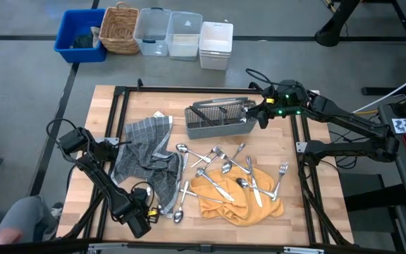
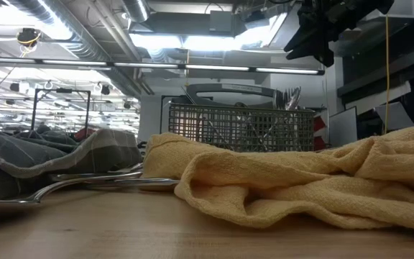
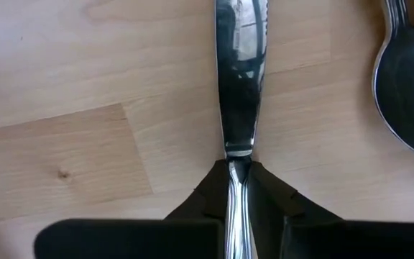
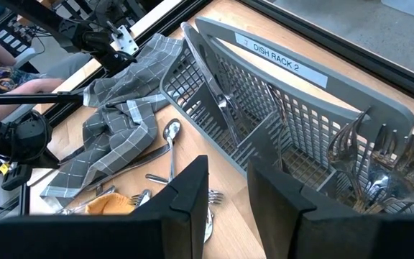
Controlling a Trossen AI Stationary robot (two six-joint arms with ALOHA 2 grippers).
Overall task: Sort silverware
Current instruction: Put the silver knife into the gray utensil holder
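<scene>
Gripping a knife (image 3: 240,93) at seven o'clock, left gripper (image 3: 238,173) (fingers clamped); right gripper (image 4: 227,188) parted over caddy (image 4: 315,137), one o'clock.

Bright and even from above on the wooden table (image 1: 210,219), with only soft, small shadows. Sharp all over in the high view. Down low, long ceiling lights (image 2: 192,66) glowing white, almost too bright. Clear up close on the yellow cloth (image 2: 300,194), a little softer far back at the mesh caddy (image 2: 239,128). Shiny glare and dark reflections on the knife (image 3: 239,79). Fuzzy at the near fingers (image 4: 185,201).
</scene>
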